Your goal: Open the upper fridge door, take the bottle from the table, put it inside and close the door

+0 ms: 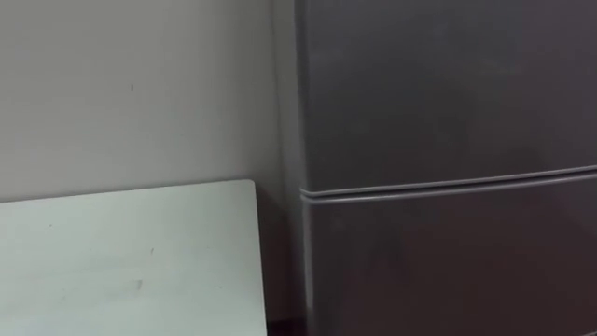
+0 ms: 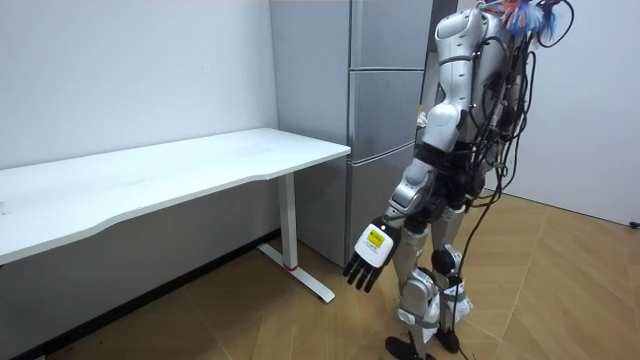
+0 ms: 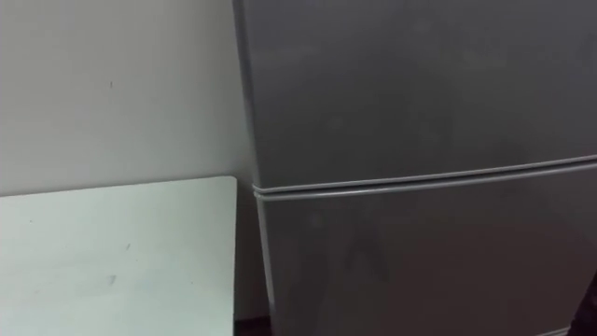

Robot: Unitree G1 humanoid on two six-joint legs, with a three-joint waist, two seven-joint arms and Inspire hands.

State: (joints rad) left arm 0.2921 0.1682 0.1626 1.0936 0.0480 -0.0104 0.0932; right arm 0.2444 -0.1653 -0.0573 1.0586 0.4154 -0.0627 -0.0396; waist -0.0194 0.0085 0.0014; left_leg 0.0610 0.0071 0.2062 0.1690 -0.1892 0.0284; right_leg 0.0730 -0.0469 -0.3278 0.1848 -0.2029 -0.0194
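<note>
The robot stands upright on a wooden floor (image 2: 560,290), facing a tall grey fridge (image 1: 448,93) that is just in front of it.

In the eye views the fridge fills the frame from 12 o'clock round to 5 o'clock. Its upper door (image 1: 438,84) is closed, and so is the lower door (image 1: 448,271). A pale seam (image 1: 448,183) runs between the two doors at about 3 o'clock and rises slightly toward the right.

A white table (image 1: 121,261) lies at 8 o'clock. Its right edge is near the fridge's left side, with a dark gap between them. A plain light wall (image 1: 131,93) takes up 10 o'clock, above the table.

In the room view the fridge stands at 12 o'clock against the wall. The table reaches from beside it out toward 9 o'clock. The robot is at 3 o'clock, with the table's near corner off to its left.

The left hand (image 2: 368,256) hangs low at the robot's side, at about 5 o'clock in the room view and well below the tabletop. Its fingers are straight, slightly apart and pointing down, and they hold nothing. The hand touches neither the fridge nor the table.

I cannot tell where the bottle is.
</note>
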